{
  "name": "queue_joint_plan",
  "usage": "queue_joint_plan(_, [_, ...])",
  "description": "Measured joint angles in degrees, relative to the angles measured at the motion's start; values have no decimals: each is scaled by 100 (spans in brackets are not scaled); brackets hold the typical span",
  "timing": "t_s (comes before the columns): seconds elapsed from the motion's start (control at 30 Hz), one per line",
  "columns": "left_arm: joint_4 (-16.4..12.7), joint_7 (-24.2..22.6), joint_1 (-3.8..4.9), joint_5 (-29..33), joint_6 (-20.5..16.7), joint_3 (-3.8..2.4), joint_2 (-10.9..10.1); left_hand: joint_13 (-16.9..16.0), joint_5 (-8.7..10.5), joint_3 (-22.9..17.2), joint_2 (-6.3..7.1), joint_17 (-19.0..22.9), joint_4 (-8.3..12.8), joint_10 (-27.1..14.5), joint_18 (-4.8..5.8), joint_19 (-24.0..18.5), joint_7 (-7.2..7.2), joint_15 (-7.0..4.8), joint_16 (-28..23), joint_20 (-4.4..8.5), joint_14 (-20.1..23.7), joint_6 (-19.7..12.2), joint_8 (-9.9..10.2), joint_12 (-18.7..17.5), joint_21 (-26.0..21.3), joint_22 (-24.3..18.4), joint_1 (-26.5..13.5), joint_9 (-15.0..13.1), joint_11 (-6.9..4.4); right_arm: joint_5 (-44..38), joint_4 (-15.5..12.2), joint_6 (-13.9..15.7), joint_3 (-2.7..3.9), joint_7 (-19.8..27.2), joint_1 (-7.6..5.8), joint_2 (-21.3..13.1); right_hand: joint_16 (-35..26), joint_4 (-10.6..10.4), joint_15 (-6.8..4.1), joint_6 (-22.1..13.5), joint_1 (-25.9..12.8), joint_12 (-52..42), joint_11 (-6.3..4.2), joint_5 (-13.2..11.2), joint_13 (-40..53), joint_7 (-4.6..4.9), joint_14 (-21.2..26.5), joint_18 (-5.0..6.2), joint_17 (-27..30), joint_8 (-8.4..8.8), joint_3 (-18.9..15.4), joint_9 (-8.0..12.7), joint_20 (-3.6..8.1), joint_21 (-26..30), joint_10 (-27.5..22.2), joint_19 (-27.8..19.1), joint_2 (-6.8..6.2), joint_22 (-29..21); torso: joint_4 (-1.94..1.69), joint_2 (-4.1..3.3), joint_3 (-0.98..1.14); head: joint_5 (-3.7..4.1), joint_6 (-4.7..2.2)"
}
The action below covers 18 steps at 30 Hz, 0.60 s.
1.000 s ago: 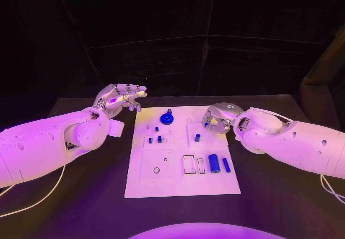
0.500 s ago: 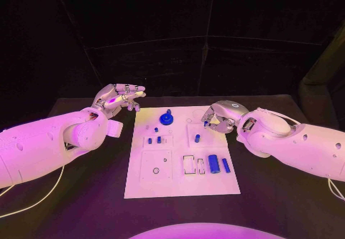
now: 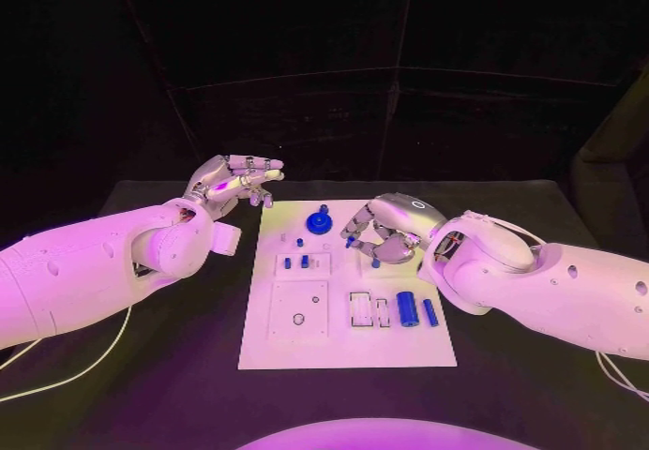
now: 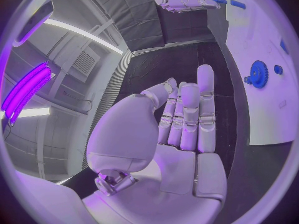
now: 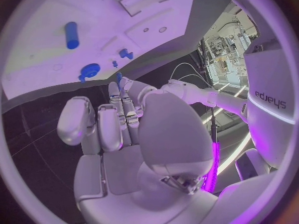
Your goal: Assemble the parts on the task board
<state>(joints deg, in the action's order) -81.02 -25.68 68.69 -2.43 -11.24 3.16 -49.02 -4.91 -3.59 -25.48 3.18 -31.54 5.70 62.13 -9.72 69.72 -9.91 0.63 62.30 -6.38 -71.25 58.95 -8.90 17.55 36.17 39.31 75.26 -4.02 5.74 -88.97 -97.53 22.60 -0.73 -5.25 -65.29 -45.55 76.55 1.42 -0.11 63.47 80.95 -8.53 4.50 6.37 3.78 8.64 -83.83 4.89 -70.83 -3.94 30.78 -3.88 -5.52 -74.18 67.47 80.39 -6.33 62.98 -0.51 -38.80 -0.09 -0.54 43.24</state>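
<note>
task board (image 3: 345, 347) w/ blue parts; i see right hand (image 3: 379, 232) pinching small blue part (image 3: 351, 241) over it, left hand (image 3: 233, 180) empty, fingers loosely apart, off board.

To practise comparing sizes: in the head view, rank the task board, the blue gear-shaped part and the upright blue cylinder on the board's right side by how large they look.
1. Task board, largest by far.
2. Blue gear-shaped part.
3. Upright blue cylinder.

The gear and the cylinder look close in size; the gear lies farther from the camera, so that order is unsure.
</note>
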Motion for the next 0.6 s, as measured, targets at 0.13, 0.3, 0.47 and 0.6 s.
queue_joint_plan(0.13, [-6,0,0,0,1,0,18,0,0,-16,0,16,16,0,0,0,0,0,0,0,0,0,0,27,0,0,0,0,0,57,89,-21,-3,93,31,294,0,2,0,0,-36,0,0,29,1,0,0,0,-3,0,2,0,0,-20,0,0,-36,5,-1,0,-7,-74,23])
queue_joint_plan(0.3, [-10,0,2,1,2,0,30,0,0,-16,0,17,16,0,1,0,0,0,0,0,0,0,0,27,0,0,0,0,0,66,273,-101,-15,165,225,511,0,2,0,0,-59,0,0,30,1,0,0,0,-20,0,2,0,0,-20,0,0,-13,17,-2,-1,-12,-168,54])
queue_joint_plan(0.47, [-12,0,3,1,4,-1,36,0,0,-16,0,17,16,0,1,0,0,0,0,0,0,0,0,27,0,1,0,0,0,6,428,-226,-32,196,418,712,0,2,0,0,-83,0,0,30,1,0,0,0,-26,0,2,0,0,-20,0,0,-36,23,-3,-3,-4,-268,89])
queue_joint_plan(0.6, [-12,0,3,2,4,-1,46,0,0,-16,0,17,16,-13,1,0,-22,21,0,1,21,-22,0,27,0,-1,0,2,-13,-85,529,-342,-42,198,529,829,0,10,0,0,-83,0,0,66,1,0,0,0,-26,0,9,0,0,-20,0,0,-36,29,-3,-4,-3,-322,122])
